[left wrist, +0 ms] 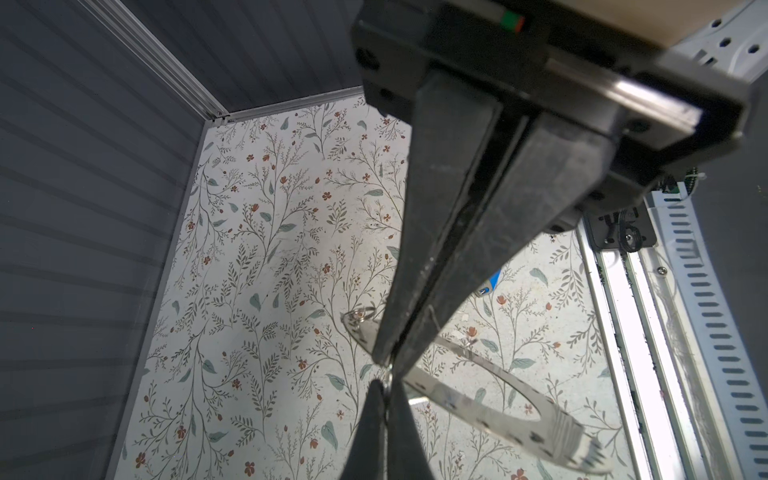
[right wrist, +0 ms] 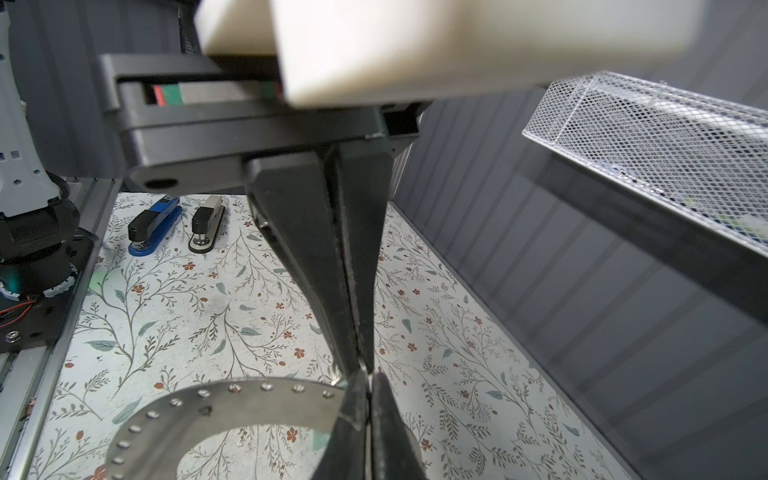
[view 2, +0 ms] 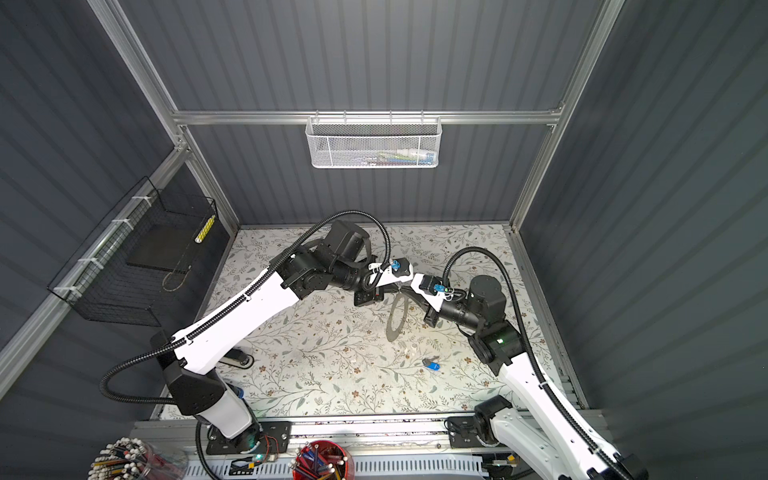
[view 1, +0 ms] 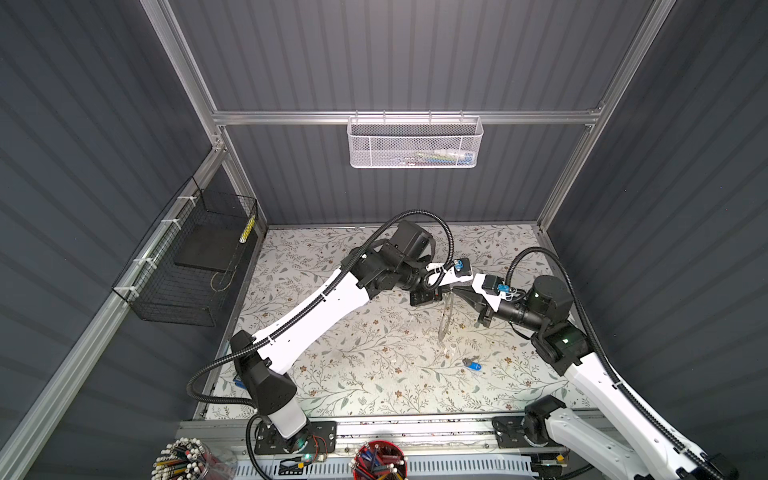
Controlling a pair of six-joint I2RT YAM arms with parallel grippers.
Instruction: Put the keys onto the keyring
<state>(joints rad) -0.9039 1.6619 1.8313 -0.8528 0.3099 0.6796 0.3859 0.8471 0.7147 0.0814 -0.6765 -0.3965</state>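
Observation:
The keyring [view 2: 396,316], a large flat grey ring with rivets along its band, hangs above the floral table, thin edge-on in a top view [view 1: 444,318]. My left gripper [left wrist: 388,362] is shut on its band near the top. My right gripper [right wrist: 362,368] is shut too. Its tips meet the left tips [view 1: 452,291] at the ring's rim, with a thin bright metal sliver between them. A small wire loop [left wrist: 359,314] sits at the ring's end. One of the keys, with a blue tag [view 1: 472,366], lies on the table nearer the front, apart from both grippers.
A blue-and-black stapler [right wrist: 153,226] and a grey one [right wrist: 206,224] lie near the left arm's base. A white mesh basket [view 1: 415,143] hangs on the back wall and a black wire basket [view 1: 195,257] on the left wall. Pencil cups [view 1: 379,461] stand at the front.

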